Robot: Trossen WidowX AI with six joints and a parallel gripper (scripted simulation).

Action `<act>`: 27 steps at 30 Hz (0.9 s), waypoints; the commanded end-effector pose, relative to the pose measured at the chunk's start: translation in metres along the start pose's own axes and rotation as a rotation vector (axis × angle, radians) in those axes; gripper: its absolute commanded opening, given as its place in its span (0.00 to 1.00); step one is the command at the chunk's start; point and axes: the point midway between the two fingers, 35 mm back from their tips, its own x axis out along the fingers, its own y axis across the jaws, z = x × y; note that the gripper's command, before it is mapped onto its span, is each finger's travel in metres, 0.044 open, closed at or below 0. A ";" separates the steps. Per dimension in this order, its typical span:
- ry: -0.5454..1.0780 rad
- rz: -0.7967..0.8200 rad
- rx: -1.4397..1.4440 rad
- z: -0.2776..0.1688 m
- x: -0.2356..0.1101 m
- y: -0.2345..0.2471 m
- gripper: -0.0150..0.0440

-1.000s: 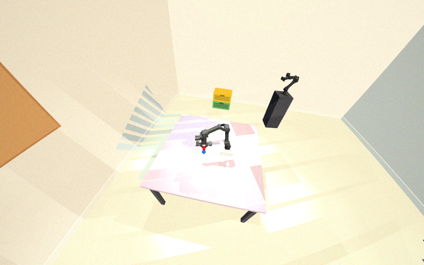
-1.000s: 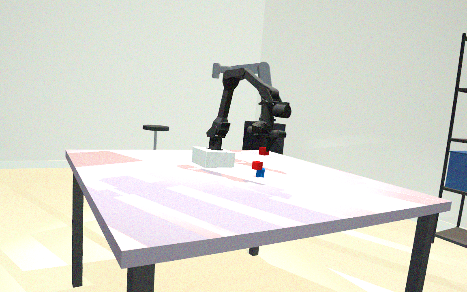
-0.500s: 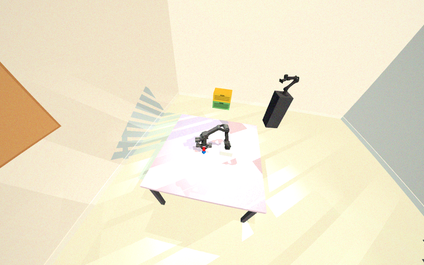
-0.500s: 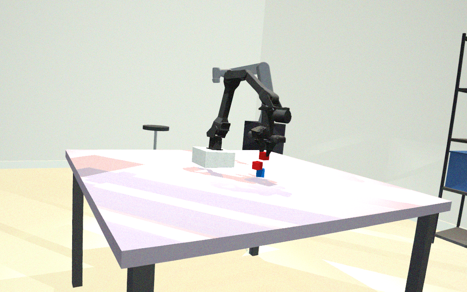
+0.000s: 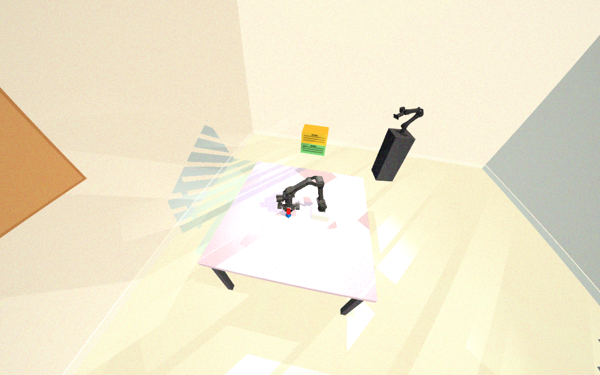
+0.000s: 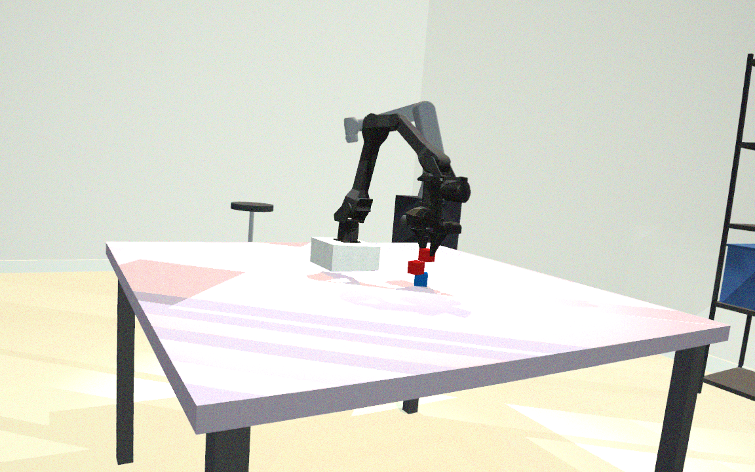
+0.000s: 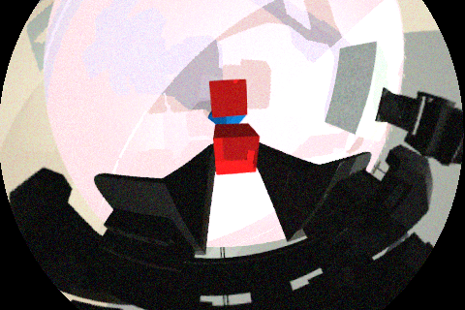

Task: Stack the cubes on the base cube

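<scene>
A small blue base cube [image 6: 421, 280] [image 5: 288, 215] stands on the pale table [image 6: 368, 346]; in the wrist view only a sliver of the blue cube [image 7: 228, 118] shows. One red cube [image 6: 415, 267] [image 7: 228, 97] rests on top of it, off towards one corner. My gripper [image 6: 426, 252] [image 7: 234, 147] [image 5: 287, 208] points down and is shut on the second red cube [image 6: 425, 255] [image 7: 235, 151] [image 5: 288, 211]. It holds this cube just above the base cube, beside and slightly higher than the resting red cube. I cannot tell the gap between the two red cubes.
The arm's white mounting block [image 6: 345, 255] [image 5: 319, 215] [image 7: 352, 87] sits on the table near the stack. Off the table are a stool [image 6: 251, 206], a shelf rack [image 6: 746, 176], a black pedestal with another arm [image 5: 393, 153], and a yellow-green box [image 5: 315, 138].
</scene>
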 end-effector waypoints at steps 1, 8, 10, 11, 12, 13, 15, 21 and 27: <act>0.006 0.000 0.002 -0.001 0.007 0.001 0.43; 0.006 0.000 -0.003 -0.001 0.027 0.001 0.43; 0.006 0.000 -0.004 -0.001 0.028 0.001 0.43; 0.006 0.000 -0.004 -0.001 0.028 0.001 0.43; 0.006 0.000 -0.004 -0.001 0.028 0.001 0.43; 0.006 0.000 -0.004 -0.001 0.028 0.001 0.43; 0.006 0.000 -0.004 -0.001 0.028 0.001 0.43; 0.006 0.000 -0.004 -0.001 0.029 0.001 0.43; 0.006 0.000 -0.007 -0.001 0.030 0.001 0.43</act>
